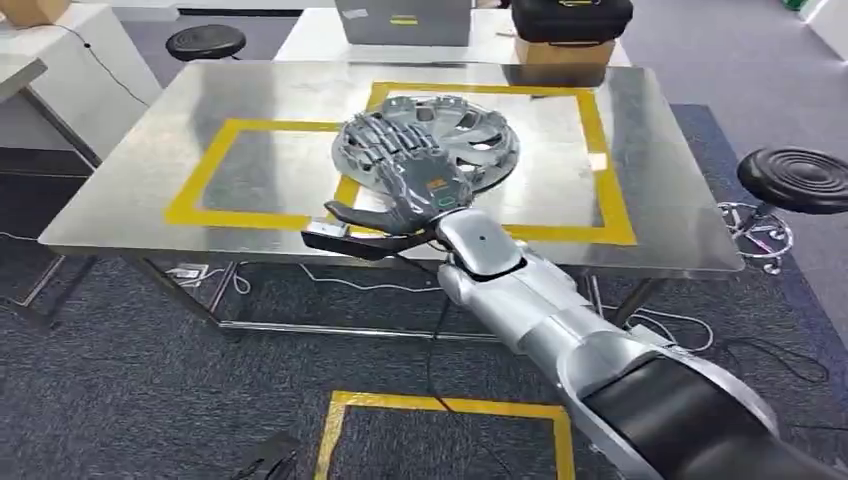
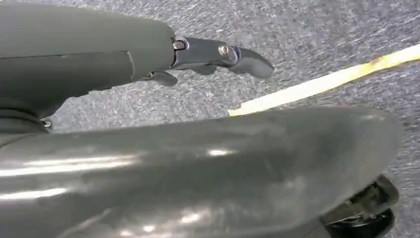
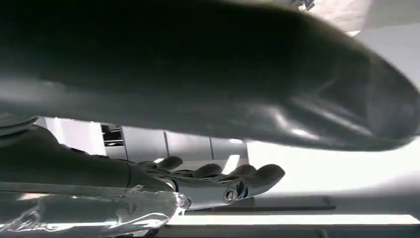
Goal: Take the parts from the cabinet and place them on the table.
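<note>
Right hand (image 1: 415, 185) flat on hubcap (image 1: 470, 140).

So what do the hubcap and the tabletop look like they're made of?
Hubcap: silver-grey with a glossy sheen and moulded spokes, probably painted or chromed plastic, though metal can't be ruled out. Tabletop: brushed metal, likely stainless steel, judging by its dull streaky reflections; yellow tape marks rectangles on it.

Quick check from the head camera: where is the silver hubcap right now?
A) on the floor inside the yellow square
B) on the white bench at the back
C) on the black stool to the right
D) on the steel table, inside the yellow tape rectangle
D: the hubcap lies flat on the steel table, within the yellow tape rectangle, with the right hand spread over its near side.
</note>
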You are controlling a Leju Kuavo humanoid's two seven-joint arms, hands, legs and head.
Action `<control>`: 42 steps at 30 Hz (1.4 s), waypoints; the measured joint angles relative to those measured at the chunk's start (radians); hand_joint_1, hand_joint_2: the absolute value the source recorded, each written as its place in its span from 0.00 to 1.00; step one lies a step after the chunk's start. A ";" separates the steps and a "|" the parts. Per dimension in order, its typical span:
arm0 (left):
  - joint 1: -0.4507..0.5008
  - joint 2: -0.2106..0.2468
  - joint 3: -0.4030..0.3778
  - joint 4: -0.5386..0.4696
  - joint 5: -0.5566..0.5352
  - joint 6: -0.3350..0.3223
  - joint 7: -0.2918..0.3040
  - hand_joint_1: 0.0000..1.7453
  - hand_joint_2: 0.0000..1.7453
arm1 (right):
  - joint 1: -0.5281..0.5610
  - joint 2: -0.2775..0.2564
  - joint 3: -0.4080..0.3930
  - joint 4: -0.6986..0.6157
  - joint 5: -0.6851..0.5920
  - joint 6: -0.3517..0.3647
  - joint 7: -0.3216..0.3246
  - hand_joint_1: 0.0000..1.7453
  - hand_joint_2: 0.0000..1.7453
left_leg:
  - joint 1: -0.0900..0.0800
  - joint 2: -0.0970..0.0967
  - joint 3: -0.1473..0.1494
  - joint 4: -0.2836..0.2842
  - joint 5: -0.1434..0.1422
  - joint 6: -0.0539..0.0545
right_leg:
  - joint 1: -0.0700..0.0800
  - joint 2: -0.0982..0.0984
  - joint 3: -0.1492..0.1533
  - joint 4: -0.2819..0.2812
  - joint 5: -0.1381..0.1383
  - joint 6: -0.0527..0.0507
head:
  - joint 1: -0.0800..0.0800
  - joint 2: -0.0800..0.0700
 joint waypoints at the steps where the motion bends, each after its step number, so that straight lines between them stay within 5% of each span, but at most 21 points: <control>1: -0.001 0.000 0.000 0.000 0.000 0.000 0.000 0.00 0.00 | 0.000 0.000 0.000 0.000 0.000 0.000 0.000 0.00 0.00 | 0.003 0.000 -0.023 0.074 -0.063 -0.005 | 0.000 0.000 -0.015 0.000 0.011 0.000 | -0.001 0.000; 3: -0.001 0.000 0.000 0.000 0.000 0.000 0.000 0.00 0.00 | 0.003 0.000 0.000 0.001 0.000 0.000 0.000 0.00 0.00 | 0.005 0.000 -0.058 0.221 -0.133 -0.013 | 0.000 0.000 -0.044 0.001 0.033 0.002 | -0.001 0.000; 5: 0.000 0.000 0.000 0.000 0.000 0.000 0.000 0.00 0.00 | 0.007 0.000 0.000 0.001 0.000 0.000 0.000 0.00 0.00 | 0.008 0.000 -0.036 0.247 -0.095 -0.017 | -0.002 -0.001 -0.073 0.002 0.057 0.006 | -0.001 0.000; 7: -0.001 0.000 0.000 0.000 0.000 0.000 0.000 0.00 0.00 | 0.006 0.000 0.000 0.000 0.000 0.000 -0.001 0.00 0.00 | 0.015 0.000 0.054 0.143 -0.036 -0.022 | -0.006 -0.001 -0.098 0.004 0.076 0.015 | -0.001 0.000; 9: -0.005 -0.002 0.000 0.000 0.000 0.000 0.000 0.00 0.00 | 0.002 0.001 0.000 -0.001 0.000 -0.001 -0.001 0.00 0.00 | 0.020 -0.002 0.178 -0.014 -0.069 -0.028 | -0.002 0.001 -0.117 0.012 0.089 0.029 | -0.004 0.000; 13: 0.000 -0.003 0.000 0.000 -0.002 0.001 -0.003 0.00 0.00 | 0.010 0.000 0.000 0.002 -0.002 -0.002 0.000 0.00 0.00 | 0.007 -0.005 0.160 -0.044 -0.056 0.023 | -0.011 -0.001 -0.130 -0.005 0.133 0.054 | -0.002 0.000; 14: 0.001 -0.002 0.000 0.000 -0.002 0.001 -0.003 0.00 0.00 | 0.012 0.000 0.000 0.002 -0.002 -0.003 0.000 0.00 0.00 | 0.008 -0.001 0.152 -0.046 -0.047 0.033 | -0.014 -0.001 -0.139 0.003 0.112 0.057 | -0.003 0.000; 16: 0.000 -0.001 0.000 0.000 -0.003 0.001 -0.004 0.00 0.00 | 0.010 -0.001 0.001 0.002 -0.002 -0.003 0.000 0.00 0.00 | 0.007 -0.002 0.132 -0.046 -0.033 0.047 | -0.013 -0.002 -0.178 0.119 0.003 0.062 | 0.007 0.000; 17: 0.001 -0.001 0.000 0.000 -0.003 0.001 -0.006 0.00 0.00 | 0.010 -0.001 0.001 0.002 -0.003 -0.003 0.000 0.00 1.00 | 0.005 -0.002 0.121 -0.046 -0.023 0.049 | -0.013 -0.002 -0.203 0.207 -0.048 0.065 | 0.006 0.000; 19: 0.002 0.000 0.000 0.000 -0.008 -0.001 -0.016 0.00 0.00 | 0.014 -0.002 0.001 0.002 -0.009 -0.001 -0.001 0.00 1.00 | 0.001 -0.001 0.099 -0.046 -0.005 0.051 | -0.012 -0.001 -0.229 0.326 -0.080 0.064 | 0.006 0.000; 20: 0.002 0.001 -0.001 0.000 -0.012 -0.001 -0.021 0.00 0.00 | 0.017 -0.003 0.001 0.003 -0.016 0.000 -0.003 0.00 1.00 | 0.000 -0.001 0.088 -0.046 0.003 0.050 | -0.011 -0.001 -0.213 0.325 -0.062 0.061 | 0.007 0.000; 22: 0.003 0.001 -0.002 0.000 -0.020 -0.001 -0.036 0.00 0.00 | 0.020 -0.004 0.001 0.003 -0.032 0.014 -0.012 0.00 1.00 | -0.002 -0.001 0.072 -0.045 0.019 0.047 | -0.005 -0.002 -0.118 0.212 -0.002 0.049 | 0.006 0.000; 23: 0.003 0.001 -0.002 0.000 -0.022 0.002 -0.046 0.00 1.00 | 0.020 -0.004 0.001 0.003 -0.045 0.023 -0.019 0.00 1.00 | -0.002 -0.001 0.067 -0.045 0.025 0.044 | -0.001 -0.002 -0.041 0.113 0.006 0.040 | 0.007 0.000; 25: 0.002 0.001 -0.003 0.000 -0.021 0.009 -0.065 0.00 1.00 | 0.022 -0.004 0.001 0.003 -0.077 0.043 -0.037 0.00 1.00 | -0.005 0.000 0.062 -0.044 0.036 0.034 | 0.005 -0.006 0.025 0.006 -0.034 0.032 | 0.005 0.000; 27: 0.002 0.002 -0.003 0.000 -0.022 0.026 -0.085 0.00 1.00 | 0.041 -0.009 0.000 0.006 -0.106 0.064 -0.051 0.00 1.00 | -0.001 0.001 0.063 -0.052 0.046 0.022 | 0.008 -0.002 0.014 0.000 -0.028 0.027 | 0.005 0.000; 28: 0.002 0.004 -0.003 0.000 -0.022 0.039 -0.096 0.00 1.00 | 0.055 -0.013 -0.001 0.011 -0.126 0.072 -0.059 0.00 1.00 | -0.004 0.001 0.063 -0.052 0.024 0.043 | 0.006 -0.001 0.019 -0.006 -0.023 0.038 | 0.006 0.000; 29: 0.002 0.005 -0.003 0.000 -0.022 0.053 -0.107 0.00 1.00 | 0.070 -0.015 -0.001 0.015 -0.143 0.079 -0.067 0.00 1.00 | -0.005 0.000 0.061 -0.055 0.042 0.058 | 0.007 0.001 0.016 -0.006 -0.019 0.032 | 0.005 0.000; 31: 0.002 0.008 -0.003 0.000 -0.019 0.090 -0.135 0.00 1.00 | 0.106 -0.022 -0.012 0.024 -0.208 0.103 -0.087 0.00 1.00 | -0.002 0.001 0.059 -0.065 0.058 0.036 | 0.008 0.003 0.008 -0.004 -0.012 0.026 | 0.006 0.000; 33: 0.002 0.008 -0.003 0.000 -0.010 0.119 -0.164 0.00 1.00 | 0.166 -0.036 -0.047 0.034 -0.302 0.114 -0.127 0.00 1.00 | -0.002 0.000 0.059 -0.071 0.070 0.028 | 0.009 0.001 0.005 -0.004 -0.009 0.024 | 0.006 0.000; 36: 0.007 0.014 -0.003 0.000 -0.004 0.131 -0.174 0.00 1.00 | 0.232 -0.057 -0.091 0.053 -0.350 0.117 -0.164 0.00 1.00 | -0.002 0.000 0.054 -0.072 0.075 0.021 | 0.010 0.002 -0.002 -0.001 -0.005 0.020 | 0.006 0.000; 42: 0.017 0.017 -0.003 0.000 0.009 0.154 -0.183 0.00 1.00 | 0.336 -0.097 -0.253 0.079 -0.618 0.272 -0.237 0.00 1.00 | 0.000 -0.001 0.047 -0.072 0.077 0.018 | 0.010 -0.001 -0.008 -0.002 -0.004 0.019 | 0.006 0.000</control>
